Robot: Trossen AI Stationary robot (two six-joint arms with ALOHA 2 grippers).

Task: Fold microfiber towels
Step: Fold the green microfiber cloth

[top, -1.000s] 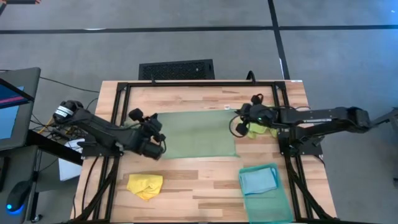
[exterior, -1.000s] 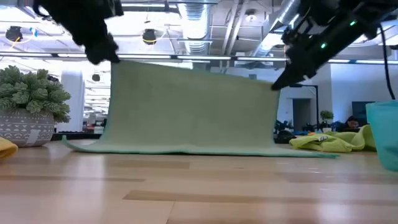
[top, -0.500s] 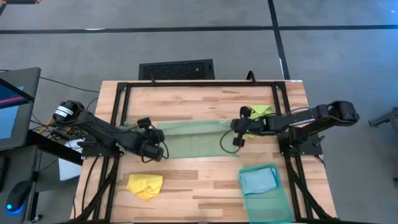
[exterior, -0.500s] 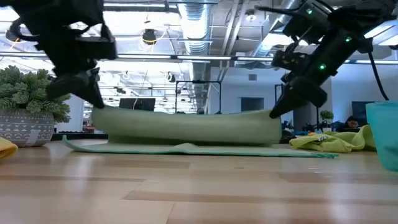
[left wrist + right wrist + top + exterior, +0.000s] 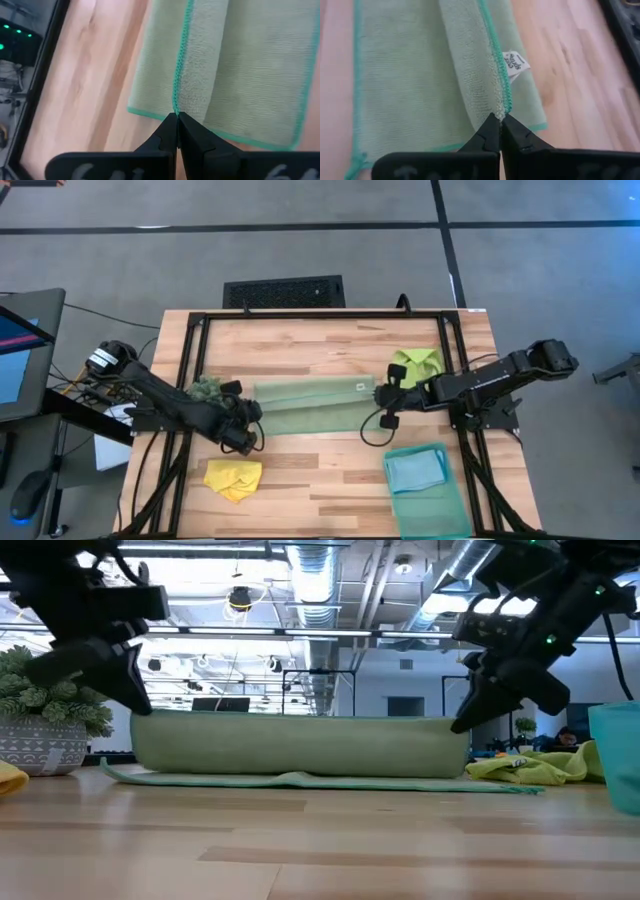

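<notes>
Two tools pinch one pale sage green microfiber towel [image 5: 310, 406]: the left tool [image 5: 177, 120] and right tool [image 5: 499, 120] are each clamped on a teal-stitched corner, carrying that edge over the half lying mid-tabletop [image 5: 300, 470]. Soft and light, it will likely drape and sag between grips, so corners suit best. Bare wood lies nearest; a lime green towel [image 5: 417, 366] sits just beside.

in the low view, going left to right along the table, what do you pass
Yellow cloth edge → patterned pot with a spiky green plant → left gripper pinching the pale sage green towel → right gripper on its other corner → crumpled lime green towel → teal plastic tray.
</notes>
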